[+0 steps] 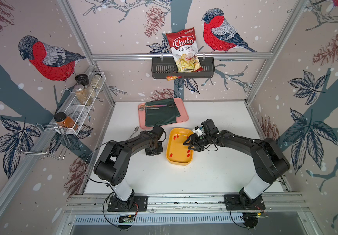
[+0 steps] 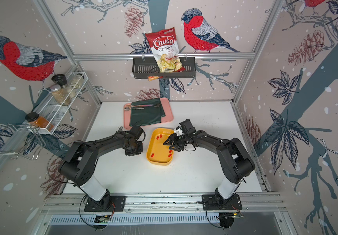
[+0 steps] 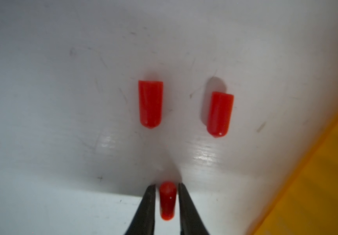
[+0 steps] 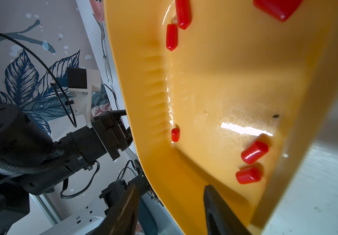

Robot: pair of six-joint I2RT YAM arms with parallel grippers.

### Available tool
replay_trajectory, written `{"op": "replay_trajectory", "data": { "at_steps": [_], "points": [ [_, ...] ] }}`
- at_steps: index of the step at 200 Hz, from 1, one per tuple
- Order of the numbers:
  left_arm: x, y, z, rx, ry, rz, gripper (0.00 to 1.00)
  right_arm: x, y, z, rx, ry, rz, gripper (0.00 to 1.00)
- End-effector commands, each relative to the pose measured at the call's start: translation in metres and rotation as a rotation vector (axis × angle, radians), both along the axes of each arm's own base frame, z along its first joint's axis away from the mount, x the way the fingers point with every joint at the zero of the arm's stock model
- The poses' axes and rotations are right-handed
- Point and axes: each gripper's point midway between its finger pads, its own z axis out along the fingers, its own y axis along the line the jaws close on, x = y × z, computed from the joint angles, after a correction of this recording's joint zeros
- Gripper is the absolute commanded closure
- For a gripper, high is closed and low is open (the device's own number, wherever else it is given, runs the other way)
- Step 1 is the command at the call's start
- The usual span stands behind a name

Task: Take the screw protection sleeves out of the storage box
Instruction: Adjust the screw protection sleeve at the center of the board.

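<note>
While the left fingers (image 3: 147, 209) stand close on either side of one screw protection sleeve (image 3: 167, 200) low over the table (image 3: 62, 101), just beside the storage box (image 1: 179, 162), the step in hand is judged to be the set-down of that sleeve outside the box. Only a thin gap shows on each side of the sleeve, so it cannot be told whether the fingers pinch it or merely flank it. Two further sleeves (image 3: 150, 103) (image 3: 219, 114) lie on the table just ahead, side by side and apart.

The right fingers (image 4: 217, 213) are spread wide and hold nothing. They hover over the right side of the box. Six sleeves show inside the box in the right wrist view, two of them (image 4: 254, 152) lying close together near the wall.

Next move, as judged:
- Left: free the sleeve and lift clear without disturbing the two neighbours.
- Right: descend across a single sleeve. The pair near the wall leaves little room, and round sleeves may roll.

Legible writing: the bag (image 1: 184, 50) in the black basket (image 1: 160, 70) reads "Chuba Cassava Chips". Nothing else can be read.
</note>
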Motion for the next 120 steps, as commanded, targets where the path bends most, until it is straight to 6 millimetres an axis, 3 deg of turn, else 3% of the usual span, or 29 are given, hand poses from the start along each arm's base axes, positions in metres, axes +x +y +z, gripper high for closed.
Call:
{"op": "replay_trajectory", "data": {
  "at_steps": [1, 65, 100, 120],
  "points": [
    [-0.006, 0.006, -0.005, 0.040, 0.024, -0.050, 0.87, 0.000, 0.000, 0.004, 0.013, -0.018, 0.000, 0.44],
    [-0.016, 0.026, 0.003, 0.165, 0.076, -0.178, 0.91, 0.000, 0.000, 0.001, 0.013, -0.016, -0.003, 0.44],
    [-0.016, 0.032, 0.002, 0.199, 0.073, -0.183, 0.89, -0.001, 0.001, 0.000, 0.013, -0.015, -0.001, 0.44],
    [-0.011, 0.028, 0.002, 0.181, 0.050, -0.174, 0.83, -0.002, 0.001, -0.001, 0.011, -0.014, 0.001, 0.44]
  ]
}}
